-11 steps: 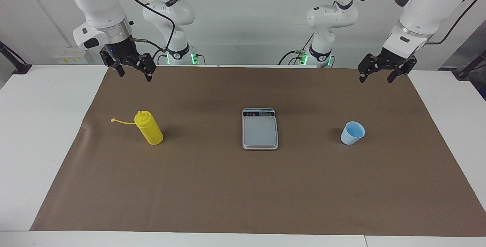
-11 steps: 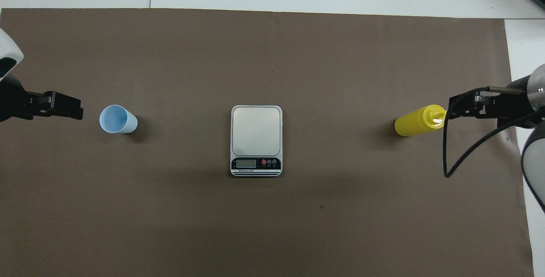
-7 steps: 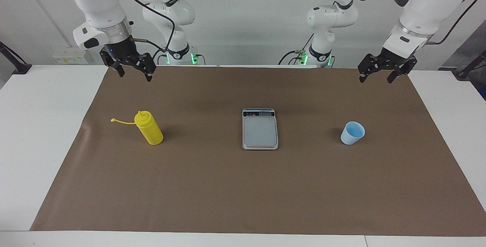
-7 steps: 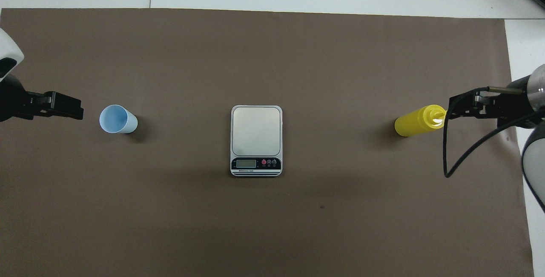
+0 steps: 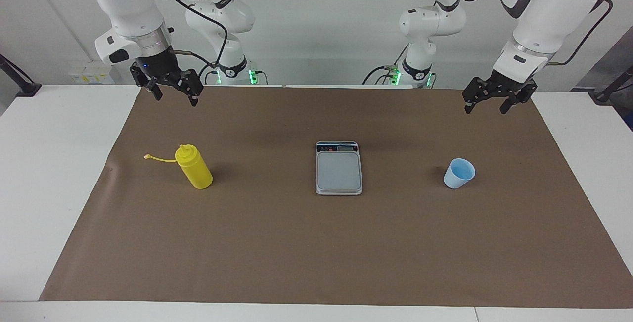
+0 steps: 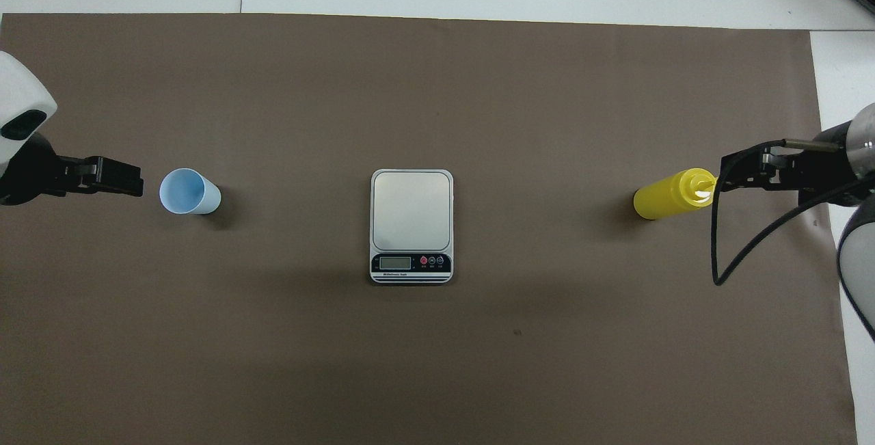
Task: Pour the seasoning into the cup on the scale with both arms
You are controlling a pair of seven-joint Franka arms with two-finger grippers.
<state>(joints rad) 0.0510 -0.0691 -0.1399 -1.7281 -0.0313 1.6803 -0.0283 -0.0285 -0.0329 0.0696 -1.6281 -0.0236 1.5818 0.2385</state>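
Seasoning bottle [image 5: 195, 168] stands upright on the brown mat [image 5: 316, 243] toward the right arm's end of the table [image 5: 54, 163], nozzle up, cap strap [image 5: 159, 158] sticking out sideways at roughly 9 o'clock from the bottle top in the facing view. Nothing touching it.

Scale [image 5: 339, 168] sits flat mid-mat, weighing plate bare, display strip on the edge nearer the robots. In the overhead view the scale [image 6: 411, 225] is dead centre, with the bottle [image 6: 673, 193] at 3 o'clock from it and the cup [image 6: 189, 191] at 9 o'clock, both well apart from it and roughly level with the plate.

Cup [image 5: 459, 173] stands upright toward the left arm's end, open side up, looks empty. Not on the scale.

Right gripper [image 5: 172, 86] hangs in the air over the mat edge closest to the robots, at about 11 o'clock from the bottle in the facing view, clear of it. Fingers spread apart, holding nothing. In the overhead view the right gripper [image 6: 750, 170] overlaps the bottle's top, but the facing view shows it is raised and apart.

Left gripper [image 5: 487, 101] hangs over the mat's robot-side edge, about 1 o'clock from the cup in the facing view, clear of it. Fingers spread apart, nothing between them. In the overhead view the left gripper [image 6: 113, 178] shows just beside the cup at 9 o'clock.
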